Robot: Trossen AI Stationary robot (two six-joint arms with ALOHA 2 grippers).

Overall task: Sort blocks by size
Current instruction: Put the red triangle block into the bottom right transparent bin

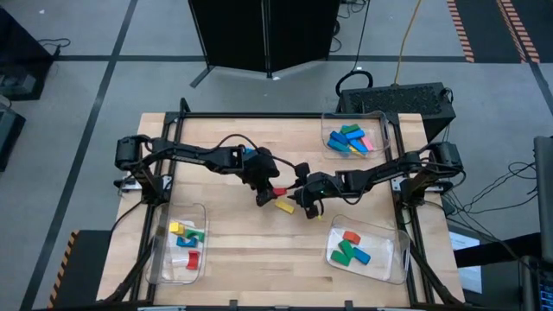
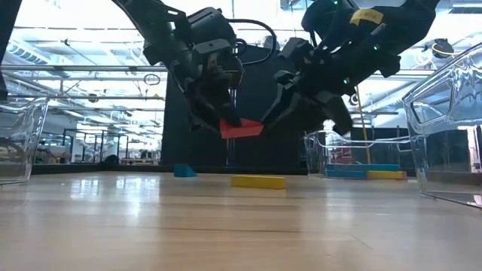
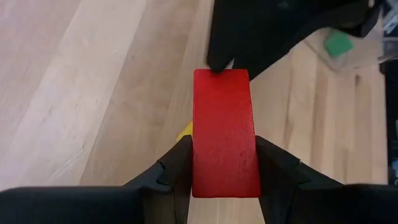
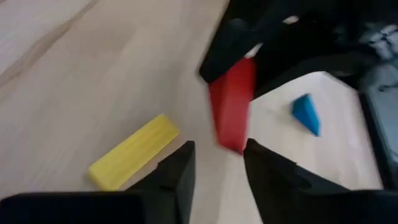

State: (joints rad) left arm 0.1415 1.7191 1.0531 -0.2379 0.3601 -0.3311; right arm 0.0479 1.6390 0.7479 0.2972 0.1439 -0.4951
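Two grippers meeting mid-table: left gripper [image 3: 224, 171] clamping red block [image 3: 224, 130], long axis pointing at right gripper [image 4: 217, 165], fingers parted, empty, block's free end just ahead.

Both dark arms reach in over the middle of the table and meet there, up off the wood. The left gripper [image 1: 266, 192] points down, its two fingers [image 3: 177, 165] squeezed on something between them. The right gripper [image 1: 304, 203] is just beside it, tilted down, its fingers [image 4: 180, 165] apart with nothing between them.
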